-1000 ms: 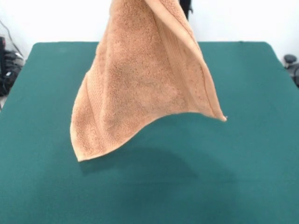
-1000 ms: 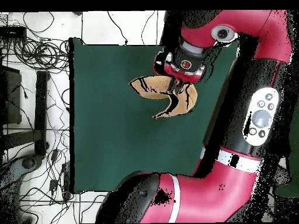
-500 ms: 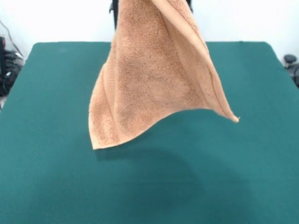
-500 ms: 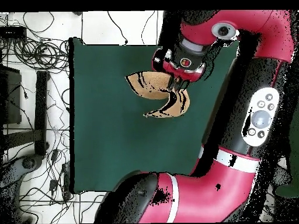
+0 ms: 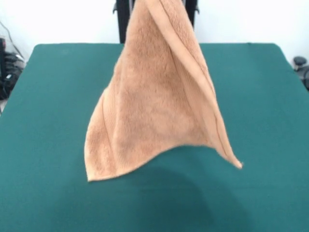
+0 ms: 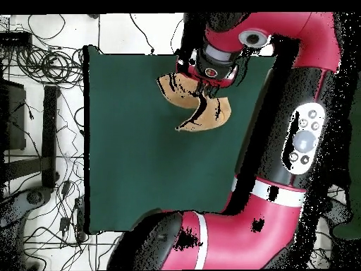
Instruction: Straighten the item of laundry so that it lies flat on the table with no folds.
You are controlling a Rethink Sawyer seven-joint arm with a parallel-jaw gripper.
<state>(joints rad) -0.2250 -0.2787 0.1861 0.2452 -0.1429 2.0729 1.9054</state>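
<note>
The tan-orange towel (image 5: 159,111) hangs in the air from the top edge of the front view, spread like a tent with a fold running down its right side. Its two lower corners point down over the middle of the green table (image 5: 43,125), with a shadow beneath. In the overhead view the towel (image 6: 176,92) shows in two patches under the red arm's wrist. My gripper (image 6: 209,70) is under that wrist, shut on the towel's top; its fingers are hidden.
The black pedestal (image 5: 123,19) stands behind the table's far edge. Cables and dark equipment (image 6: 35,106) lie on the floor beside the table. The red arm (image 6: 282,176) covers the table's side near the robot's base.
The arm has moved away from the robot's base. The towel has come toward the front camera and hangs lower, its right corner dropping most.
</note>
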